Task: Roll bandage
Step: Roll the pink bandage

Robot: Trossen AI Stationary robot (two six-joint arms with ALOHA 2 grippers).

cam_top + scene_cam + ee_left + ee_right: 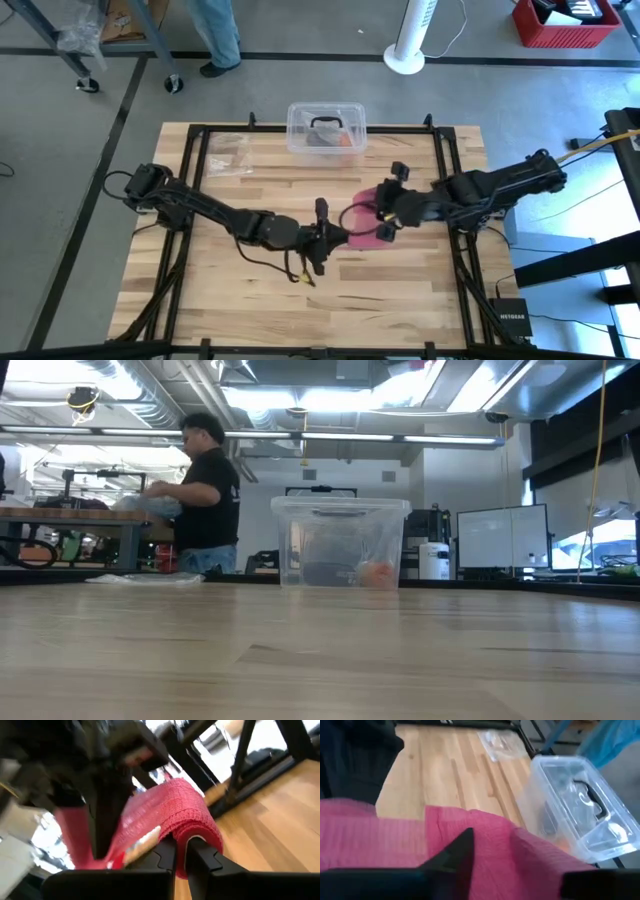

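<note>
The butcher-block table [400,285] is pale wood with long plank seams, set inside a black metal frame [190,160] on a grey concrete floor with dark tape lines. From the level view its near half runs bare and smooth toward the far edge.

Over the middle of the table the two arms meet. The left gripper [181,854] has its fingers pinched together on the bandage [170,815], a pink-red stretch of woven fabric wrapped round their tips in a partial roll. The right gripper [383,222] reaches in from the other side — a dark finger [455,852] lies against the spread pink cloth, and its jaws are partly apart. Seen from above, the bandage hangs between the two grippers, a loose sheet of it near the right one.

Farther back, near the far edge, stands a clear plastic box [326,128] with a black handle, and to its left a small clear bag [228,152] lies flat. Beyond the table the room opens out — a person [205,495] stands at a workbench [60,520], a whiteboard stands on the right, and ducts run under a lit ceiling. A white fan base [408,52] and a red crate [563,22] sit on the floor.
</note>
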